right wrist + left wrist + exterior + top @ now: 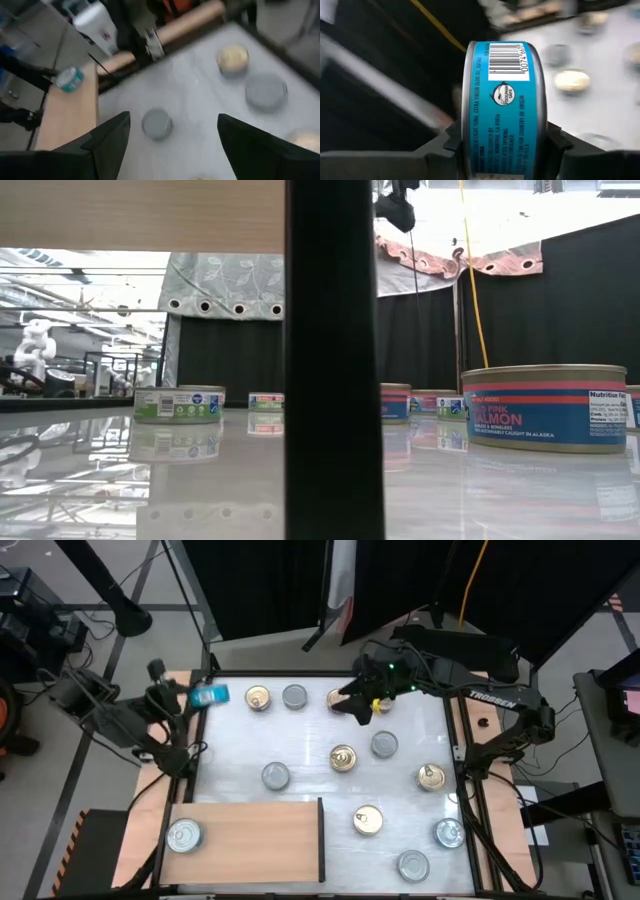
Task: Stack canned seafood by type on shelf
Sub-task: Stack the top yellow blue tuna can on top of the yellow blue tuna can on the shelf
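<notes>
Blue tin (502, 107) stands edgewise between left fingers (555, 145).

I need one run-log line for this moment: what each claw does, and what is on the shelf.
left claw: shut on blue tuna tin, raised | right claw: open, empty, above table | shelf: one silver-lid tin

A bright blue label with a white barcode patch and dark lettering is shown on the tin (502, 107) clamped between the dark fingers (555, 142) of the left gripper (196, 697). Beyond the black fingers (107, 135) of the right gripper (362, 700), gold-lidded and plain silver-lidded tins are seen on the white tabletop (310, 755). The shelf (255, 835) is light brown, edged in dark.
</notes>
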Robot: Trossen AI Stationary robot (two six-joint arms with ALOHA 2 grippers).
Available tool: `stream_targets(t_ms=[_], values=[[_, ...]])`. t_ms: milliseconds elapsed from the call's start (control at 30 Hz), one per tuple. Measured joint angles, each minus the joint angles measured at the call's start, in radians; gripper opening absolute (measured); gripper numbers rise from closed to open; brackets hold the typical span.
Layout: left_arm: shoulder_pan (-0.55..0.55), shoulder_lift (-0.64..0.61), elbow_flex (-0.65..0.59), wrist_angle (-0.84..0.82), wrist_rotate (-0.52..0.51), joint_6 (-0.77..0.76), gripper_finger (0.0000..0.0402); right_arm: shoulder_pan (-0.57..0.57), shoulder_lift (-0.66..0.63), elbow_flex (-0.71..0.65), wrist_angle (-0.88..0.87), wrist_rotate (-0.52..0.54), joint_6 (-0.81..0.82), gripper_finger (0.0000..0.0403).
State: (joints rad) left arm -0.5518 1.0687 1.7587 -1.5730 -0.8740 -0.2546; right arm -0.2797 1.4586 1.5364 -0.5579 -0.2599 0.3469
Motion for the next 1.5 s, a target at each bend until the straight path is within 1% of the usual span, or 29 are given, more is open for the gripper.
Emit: stream_targets(t_ms=[67, 133, 200, 267, 300, 333, 400, 500, 567, 633, 700, 767, 833, 933, 1100, 1200, 1333, 1500], values=[[0.000, 0.000, -0.007, 0.000, 0.107, -0.051, 0.0151, 0.034, 0.000, 0.000, 0.132, 0.023, -0.067, 0.0291], [0.000, 0.013, -0.007, 0.002, 0.165, -0.067, 0.0151, 0.075, 0.012, 0.000, 0.311, 0.058, -0.136, 0.0291], [0.000, 0.025, -0.007, 0.012, 0.174, -0.080, 0.0151, 0.112, 0.045, 0.005, 0.538, 0.072, -0.188, 0.0291], [0.000, 0.030, -0.007, 0.033, 0.178, -0.081, 0.0151, 0.143, 0.092, 0.010, 0.705, 0.074, -0.216, 0.0291], [0.000, 0.030, -0.007, 0.042, 0.185, -0.081, 0.0151, 0.158, 0.125, 0.034, 0.753, 0.076, -0.228, 0.0292], [0.000, 0.032, -0.007, 0.051, 0.189, -0.082, 0.0151, 0.172, 0.163, 0.068, 0.766, 0.078, -0.246, 0.0294], [0.000, 0.036, -0.007, 0.070, 0.191, -0.084, 0.0151, 0.197, 0.244, 0.164, 0.736, 0.075, -0.291, 0.0300], [0.000, 0.036, -0.007, 0.099, 0.193, -0.085, 0.0151, 0.224, 0.372, 0.347, 0.659, 0.037, -0.356, 0.0311], [0.000, 0.034, -0.007, 0.102, 0.193, -0.101, 0.0151, 0.233, 0.449, 0.475, 0.577, 0.018, -0.387, 0.0315], [0.000, 0.034, -0.007, 0.103, 0.193, -0.107, 0.0151, 0.237, 0.515, 0.590, 0.485, 0.025, -0.413, 0.0316], [0.000, 0.035, -0.007, 0.105, 0.201, -0.107, 0.0151, 0.238, 0.568, 0.682, 0.398, 0.026, -0.432, 0.0316], [0.000, 0.035, -0.007, 0.107, 0.212, -0.106, 0.0151, 0.237, 0.611, 0.747, 0.340, 0.026, -0.440, 0.0316], [0.000, 0.035, -0.007, 0.112, 0.213, -0.104, 0.0151, 0.235, 0.642, 0.778, 0.314, 0.020, -0.434, 0.0316], [0.000, 0.035, -0.007, 0.129, 0.213, -0.104, 0.0151, 0.236, 0.667, 0.785, 0.307, 0.018, -0.426, 0.0316], [0.000, 0.037, -0.006, 0.132, 0.213, -0.096, 0.0151, 0.240, 0.687, 0.785, 0.300, 0.033, -0.424, 0.0314], [0.000, 0.038, -0.006, 0.158, 0.212, -0.069, 0.0151, 0.240, 0.687, 0.785, 0.302, 0.033, -0.423, 0.0304], [0.000, 0.041, -0.006, 0.176, 0.212, -0.046, 0.0151, 0.240, 0.687, 0.785, 0.304, 0.033, -0.422, 0.0265], [0.000, 0.049, -0.006, 0.179, 0.208, -0.054, 0.0151, 0.241, 0.687, 0.785, 0.308, 0.032, -0.435, 0.0193]])
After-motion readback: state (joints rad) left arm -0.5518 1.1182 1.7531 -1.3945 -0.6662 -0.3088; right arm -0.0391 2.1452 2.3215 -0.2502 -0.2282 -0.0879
